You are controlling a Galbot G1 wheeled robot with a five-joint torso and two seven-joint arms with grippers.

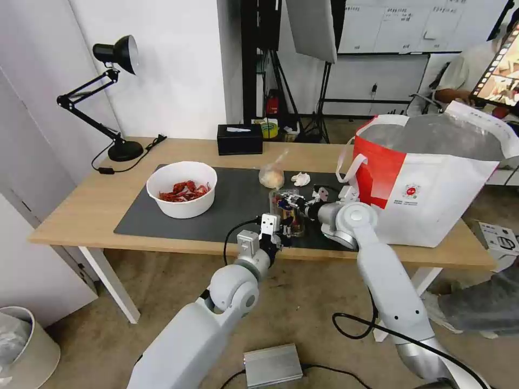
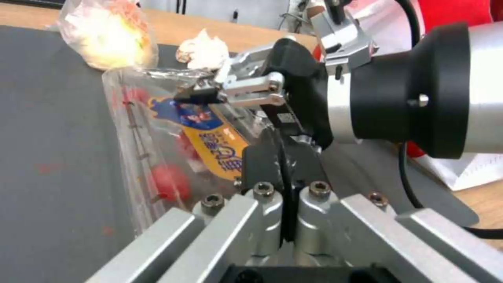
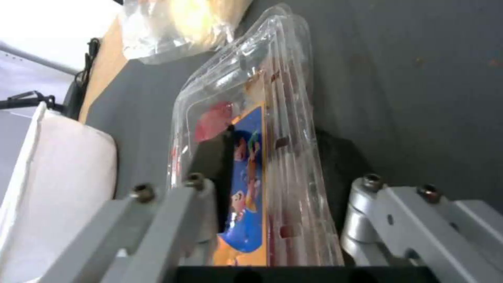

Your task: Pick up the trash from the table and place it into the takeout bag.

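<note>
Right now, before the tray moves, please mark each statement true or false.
1. The right gripper clamps the clear tray. True.
2. The white bowl is inside the takeout bag. False: it stands on the grey mat.
3. The crumpled tissue lies beside the knotted bag. True.
4. The takeout bag lies flat. False: it stands upright and open on the table.

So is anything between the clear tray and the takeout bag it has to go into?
Nothing visible. The right gripper straddles the clear tray on the mat, and the takeout bag stands open just to its right. The left gripper sits at the tray's near side.
</note>
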